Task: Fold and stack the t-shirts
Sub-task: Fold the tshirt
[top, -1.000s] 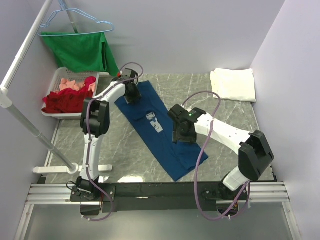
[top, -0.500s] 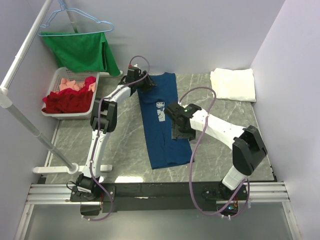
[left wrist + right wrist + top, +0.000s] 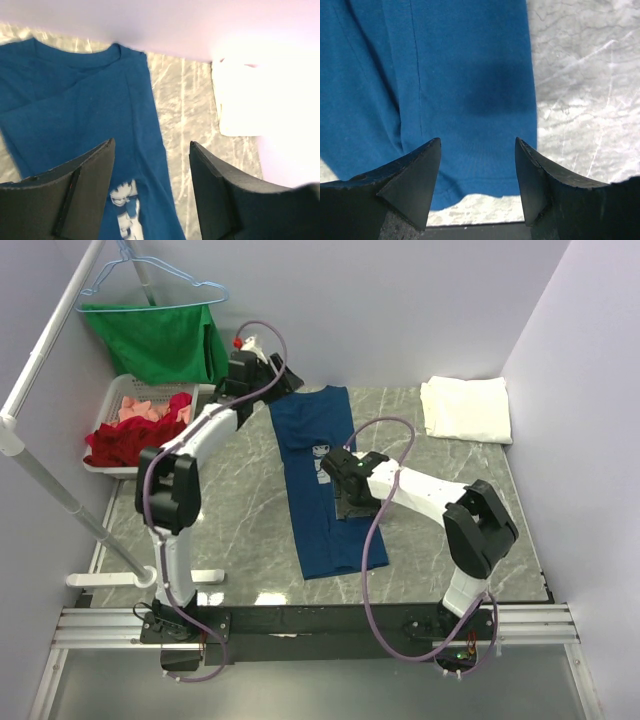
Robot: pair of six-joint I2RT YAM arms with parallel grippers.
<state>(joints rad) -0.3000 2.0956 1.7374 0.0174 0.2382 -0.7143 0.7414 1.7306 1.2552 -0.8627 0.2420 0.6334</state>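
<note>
**Condition.** The navy t-shirt (image 3: pixel 305 440) lies flat on the marble table (image 3: pixel 240 530) as a long narrow strip. Its collar is toward the far wall, its hem is near the front edge, and its chest print (image 3: pixel 125 202) faces up. The sleeves appear to be folded inward, though the layer count cannot be confirmed from these views. The white t-shirt (image 3: pixel 465 408) sits folded in the far right corner, well apart from the navy one.

**Grippers.** The left gripper (image 3: pixel 150 146) is above the collar end with its jaws wide and nothing between them. The right gripper (image 3: pixel 477 140) is over the lower right part of the strip, also with its jaws wide and holding nothing.

**Probable faults.**
1. Partial pinch. If a jaw closes on the top layer only, lifting is likely to pull the lengthwise fold open.
2. Uneven lift. If the two arms grasp at unequal offsets from the strip's edges, the cross fold will probably land skewed.
3. Dragging. Cotton hauled across the marble may bunch and wrinkle the print.
4. Overhang. The hem lies near the table's front edge, so a pull toward the bases could slide it off.
5. Stack disturbance. A careless placement could shift or unfold the white t-shirt.
</note>
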